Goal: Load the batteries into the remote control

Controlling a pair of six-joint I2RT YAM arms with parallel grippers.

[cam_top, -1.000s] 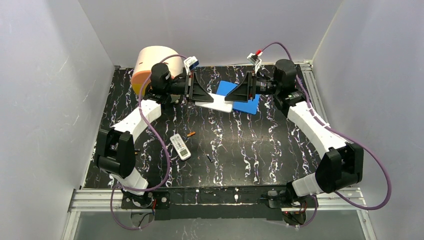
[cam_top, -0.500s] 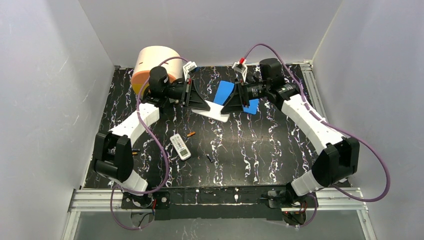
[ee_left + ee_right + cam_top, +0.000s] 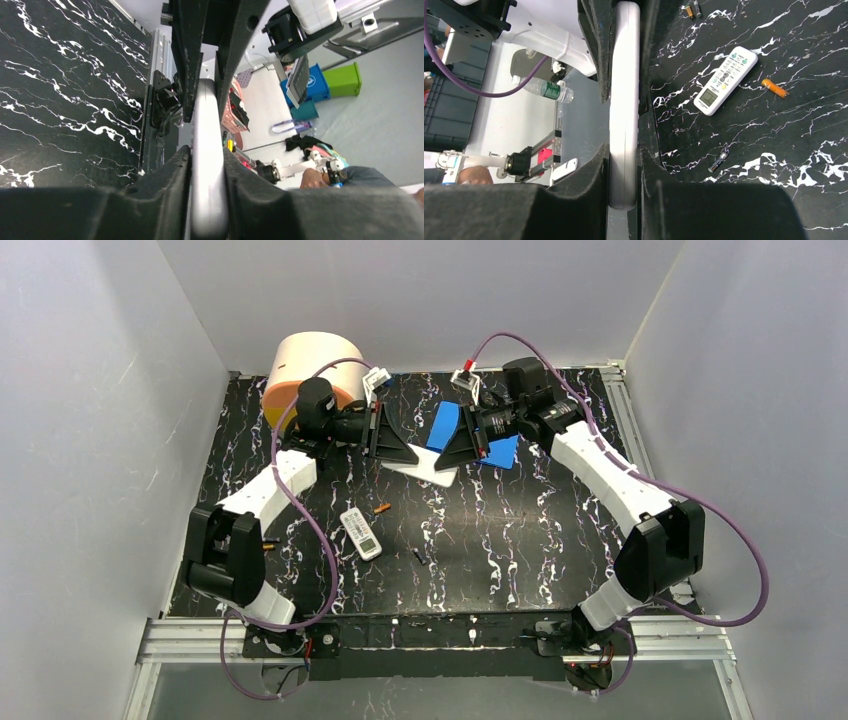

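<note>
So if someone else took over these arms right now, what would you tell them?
Left gripper: opening around one end of the white slab, held in the air at the far side.
Right gripper: shut on its other end.
Small remote lies face up on the left, orange battery beside it, dark battery nearer the front.
Done: slab lifted.
Left: every visible battery is still to be loaded.

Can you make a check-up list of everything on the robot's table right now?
Surface: black marbled table, nothing spilled.
Job's things: white remote gripped at one end; small remote lying buttons up; orange battery and dark battery loose near it; pair of batteries farther off.
Clutter: blue sheet, orange-and-cream drum.
Grippers: left gripper opening around the white remote, right gripper shut on it.
Cables: purple cables loop beside both arms.
Surroundings: pale walls on three sides.
</note>
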